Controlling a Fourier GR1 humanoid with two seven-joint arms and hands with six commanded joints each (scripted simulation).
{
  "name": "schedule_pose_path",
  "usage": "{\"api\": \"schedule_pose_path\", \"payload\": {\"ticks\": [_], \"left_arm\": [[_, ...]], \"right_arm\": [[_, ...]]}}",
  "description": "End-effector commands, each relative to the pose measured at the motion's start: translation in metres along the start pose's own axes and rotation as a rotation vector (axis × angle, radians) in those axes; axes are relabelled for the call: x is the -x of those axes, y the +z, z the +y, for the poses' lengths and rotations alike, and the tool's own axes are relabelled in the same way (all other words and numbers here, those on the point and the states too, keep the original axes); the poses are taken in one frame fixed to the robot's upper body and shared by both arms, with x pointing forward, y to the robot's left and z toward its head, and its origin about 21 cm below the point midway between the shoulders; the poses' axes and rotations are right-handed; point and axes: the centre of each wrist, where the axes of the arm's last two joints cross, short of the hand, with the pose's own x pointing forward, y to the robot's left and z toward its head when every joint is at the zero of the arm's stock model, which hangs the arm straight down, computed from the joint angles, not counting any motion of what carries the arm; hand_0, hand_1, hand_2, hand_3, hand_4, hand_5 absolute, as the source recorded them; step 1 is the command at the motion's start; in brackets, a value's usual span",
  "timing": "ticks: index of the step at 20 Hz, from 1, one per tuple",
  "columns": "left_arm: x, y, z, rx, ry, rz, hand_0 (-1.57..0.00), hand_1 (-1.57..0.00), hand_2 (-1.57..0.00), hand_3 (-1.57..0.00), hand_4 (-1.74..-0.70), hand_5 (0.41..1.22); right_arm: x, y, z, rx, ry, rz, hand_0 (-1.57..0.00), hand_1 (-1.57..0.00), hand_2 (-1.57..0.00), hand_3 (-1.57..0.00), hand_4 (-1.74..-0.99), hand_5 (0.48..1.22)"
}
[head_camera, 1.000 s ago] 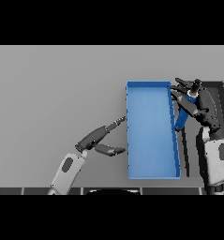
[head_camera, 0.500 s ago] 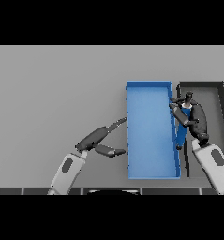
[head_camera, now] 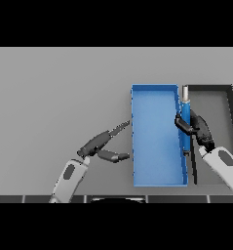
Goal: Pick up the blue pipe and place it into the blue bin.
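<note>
Since the earlier frames the right hand (head_camera: 196, 128) has carried the long blue pipe with a grey end (head_camera: 185, 113) leftward and nearer, from over the dark tray towards the bin, and the pipe, which was tilted, now stands almost straight along the far-near line. It lies right along the right wall of the shallow rectangular blue bin (head_camera: 157, 181), over the seam between that wall and the dark open tray (head_camera: 228, 89) just to its right. The pipe's grey tip points to the far side, level with the bin's far right corner.

The right hand has its dark fingers and thumb curled round the middle of the pipe, a firm hold as far as can be seen. The left hand (head_camera: 96, 144) rests over the grey counter (head_camera: 54, 97) just left of the bin, fingers stretched out straight towards the bin's left wall and the thumb spread apart below them, holding nothing.

The step in hand looks like the carry to the bin, nearly done: the pipe is at the rim but not yet inside. The next move calls for a small shift further left, so that the whole pipe clears the right wall, then lowering it to the bin floor lengthwise and letting the fingers go.
</note>
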Motion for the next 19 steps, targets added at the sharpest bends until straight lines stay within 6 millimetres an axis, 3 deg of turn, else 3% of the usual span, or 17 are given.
{"api": "schedule_pose_path", "payload": {"ticks": [1,10,19], "left_arm": [[0.001,-0.001,-0.002,0.006,0.000,0.004,0.00,0.00,0.00,0.00,-0.89,0.428],[0.001,-0.002,-0.004,0.004,0.002,0.006,0.00,0.00,0.00,0.00,-0.89,0.429],[-0.003,-0.001,-0.011,0.005,-0.009,0.007,0.00,0.00,0.00,0.00,-0.88,0.431]], "right_arm": [[0.002,0.000,0.001,-0.016,0.018,0.033,-0.16,-0.14,-0.14,-0.08,-1.083,0.934],[-0.003,0.000,0.011,-0.042,0.140,0.121,-0.02,-0.02,-0.02,-0.01,-1.033,0.696],[-0.007,0.004,0.012,-0.067,0.158,0.124,-0.01,-0.01,-0.01,0.00,-1.022,0.643]]}}
